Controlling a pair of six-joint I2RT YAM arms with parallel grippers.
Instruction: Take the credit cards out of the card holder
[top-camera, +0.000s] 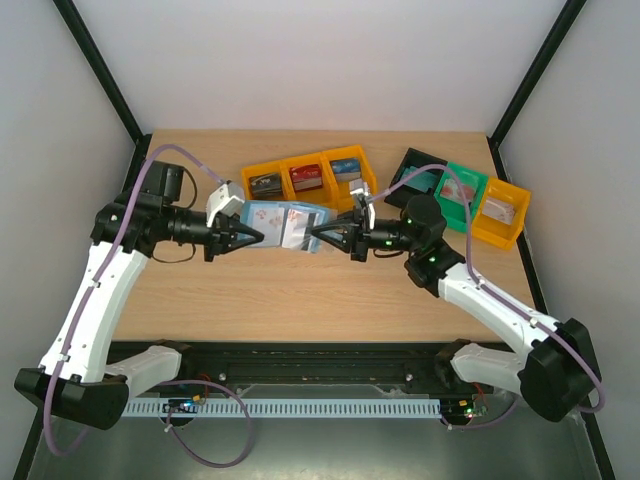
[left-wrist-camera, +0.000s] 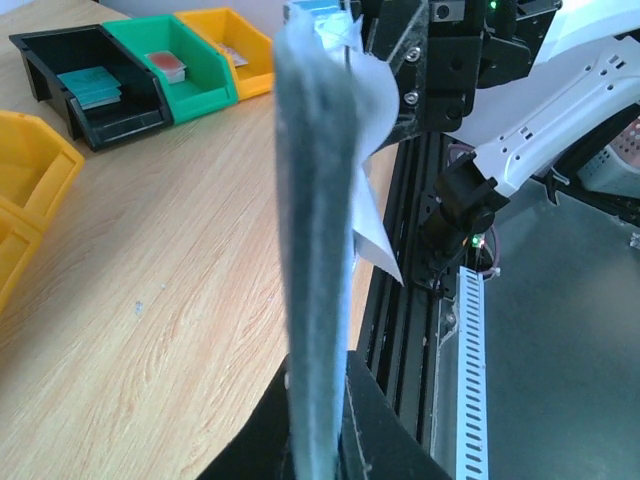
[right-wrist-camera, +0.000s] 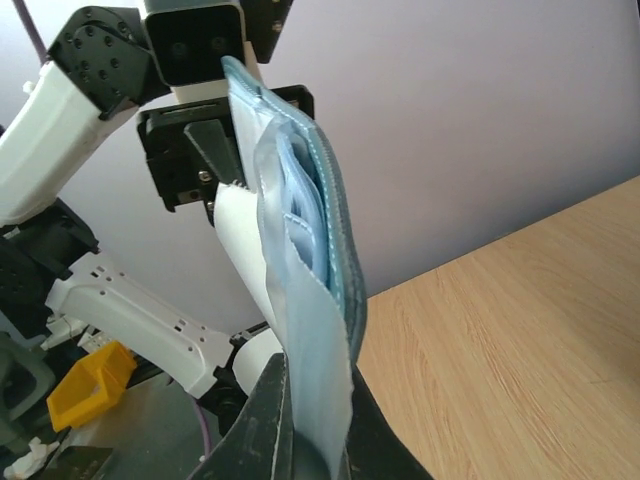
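The pale teal-blue fabric card holder (top-camera: 285, 225) is held spread open above the wooden table (top-camera: 300, 300), near three orange plastic bins (top-camera: 308, 178). The left hand (top-camera: 252, 238) is clamped on its left edge, the right hand (top-camera: 316, 236) on its right.

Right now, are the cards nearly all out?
Done: the pale teal-blue fabric card holder is lifted off the table and spread open. In hand: the left fingers and right fingers pinch its opposite ends. Left: pulling cards out; only a white flap sticks out sideways.
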